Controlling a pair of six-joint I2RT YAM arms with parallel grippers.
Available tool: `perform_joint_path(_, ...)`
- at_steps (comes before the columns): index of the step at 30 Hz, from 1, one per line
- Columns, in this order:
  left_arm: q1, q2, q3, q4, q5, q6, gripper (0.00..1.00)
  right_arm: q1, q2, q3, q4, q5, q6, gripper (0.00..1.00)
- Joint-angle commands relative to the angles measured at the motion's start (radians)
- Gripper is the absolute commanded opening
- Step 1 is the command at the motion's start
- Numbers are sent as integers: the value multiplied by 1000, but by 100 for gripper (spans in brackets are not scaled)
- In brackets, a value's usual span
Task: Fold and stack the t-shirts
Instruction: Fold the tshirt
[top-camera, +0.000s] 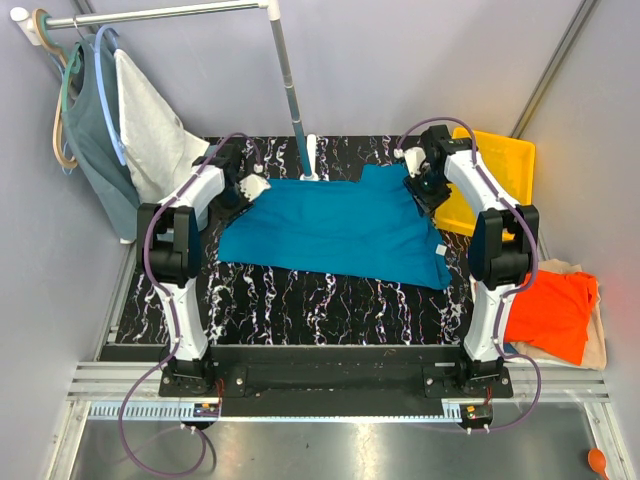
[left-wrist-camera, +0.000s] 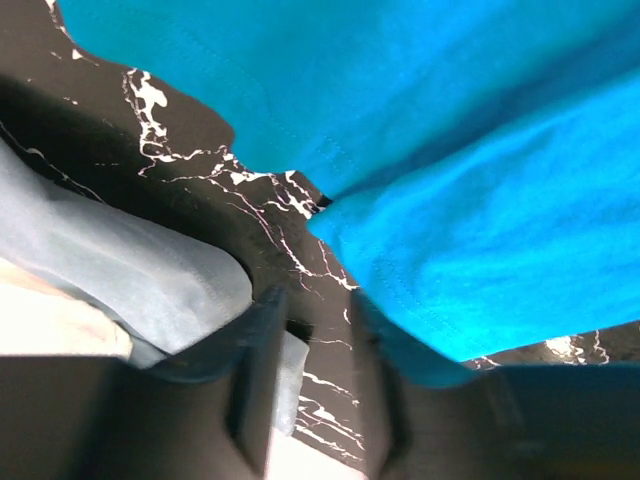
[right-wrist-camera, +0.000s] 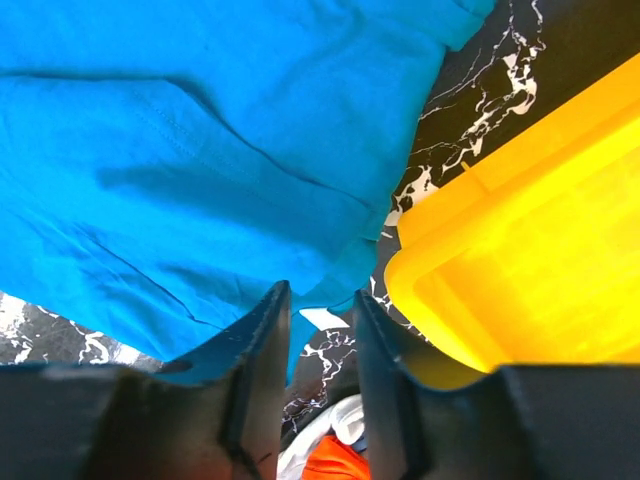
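From where I stand, the teal shirt (top-camera: 335, 225) lies spread across the middle of the black marbled table (top-camera: 300, 295). It's mostly flat, w/ one sleeve poking toward the far edge. The near side, sleeve included, is already folded in over the body, so I'd say this is partway through shirt no. 3: reaching in for the next grab.

L gripper (top-camera: 250, 186) is down at the shirt's far-left corner. In its wrist view the jaws stand a little apart w/ bare table showing between them. The teal hem laps against one finger (left-wrist-camera: 385, 350) but isn't pinched. R gripper (top-camera: 418, 188) sits at the far-right sleeve, just beside the yellow bin (top-camera: 505, 160). It's also parted a bit, and the cloth edge comes right up to the mouth of the gap w/ nothing clamped that I can see.

The other two shirts sit finished well off to the right: the orange shirt (top-camera: 555, 310) lies flat on top of the cream shirt (top-camera: 598, 348), both folded. The grey-green top (top-camera: 95, 150) and the white cloth (top-camera: 150, 125) hang from the rail and aren't part of this.

Next move, I reckon: both sets of jaws need to nudge forward so the hem sits properly between them. Then they close on the top layer only and lift together, carrying the far edge over toward the near side. Even height on both sides matters, or the fold goes skew. R side also needs to mind the bin's rim.
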Motion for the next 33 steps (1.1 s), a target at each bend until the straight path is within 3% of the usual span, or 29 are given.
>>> perform_joint_path(1,1,-36,23,41,-7,-19,48,-4,-39,-1,28,32,2,44)
perform_joint_path(8,-11,-118,-23,44,30,-25,58,-2,-117,-76,30,3,14,48)
perform_joint_path(14,-37,-256,-176,41,92,-28,64,11,-240,-251,28,-30,26,52)
perform_joint_path(20,-72,-358,-328,47,123,15,71,41,-380,-487,25,-22,13,66)
perform_joint_path(33,-76,-292,-390,87,134,47,73,47,-467,-699,48,-30,-13,69)
